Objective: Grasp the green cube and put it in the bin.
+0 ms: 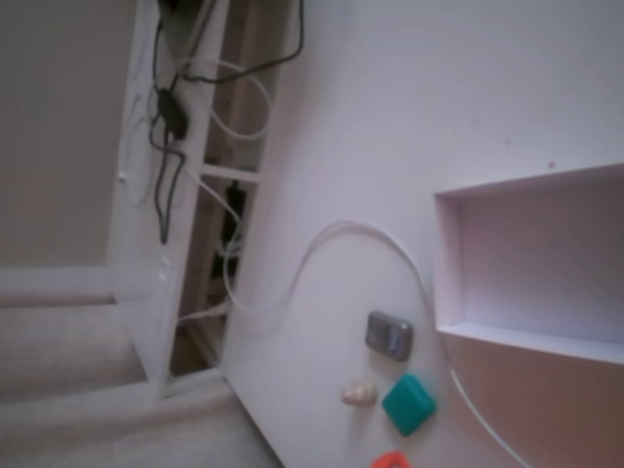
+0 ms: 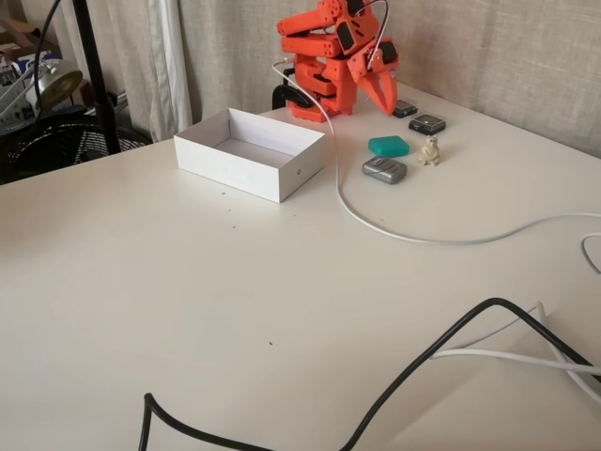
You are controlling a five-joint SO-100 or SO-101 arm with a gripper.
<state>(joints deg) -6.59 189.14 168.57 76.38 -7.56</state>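
1. Currently: orange arm (image 2: 331, 56) folded up at the far edge of the white table (image 2: 235, 310), roughly 12 o'clock in the fixed view that shows the whole table; gripper (image 2: 383, 94) hangs nose-down over the table, touching nothing; fingers read as nearly together, but whether they are fully closed I cannot tell.
2. Green cube (image 2: 389, 146) flat on the table, free, at about 5 o'clock from the gripper tip; near it, not in contact.
3. Grey metallic object (image 2: 385, 169) just beside the cube at its 6 o'clock; cream-coloured lump (image 2: 430, 151) at the cube's 3 o'clock, apart from it.
4. Bin (image 2: 282, 177) at 9 o'clock from the cube, well apart; inside looks bare.
5. White cable (image 2: 376, 221) runs from the arm, passing between bin and cube, then sweeps off right; black cable (image 2: 441, 343) crosses the near table.
6. In the other fixed view: cube (image 1: 409, 404) at bottom, grey object (image 1: 389, 334) at its 11 o'clock, lump (image 1: 358, 392) at its 9 o'clock, bin (image 1: 448, 263) at 1 o'clock; an orange bit (image 1: 390, 460) pokes in at the bottom edge.
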